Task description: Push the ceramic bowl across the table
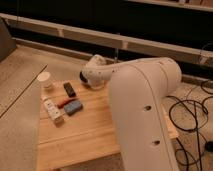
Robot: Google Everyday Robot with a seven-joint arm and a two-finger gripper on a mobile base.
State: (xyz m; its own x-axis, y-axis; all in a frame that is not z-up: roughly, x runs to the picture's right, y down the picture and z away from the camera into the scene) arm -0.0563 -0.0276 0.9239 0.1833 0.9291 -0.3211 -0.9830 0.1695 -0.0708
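Note:
The light wooden table [90, 131] stands in the middle of the camera view. My white arm [142, 107] fills the right of the view and reaches over the table's far edge. My gripper [83, 78] is at the arm's end there, a dark shape beside the white wrist [96, 75], right of the white paper cup [45, 80]. The ceramic bowl is hidden from view, perhaps behind the wrist.
On the table's left part lie a black flat bar [69, 89], a red item [64, 102], a small blue-grey block [73, 107] and a white box [53, 111]. Black cables [192, 117] lie on the speckled floor at the right. A dark wall with a rail runs behind.

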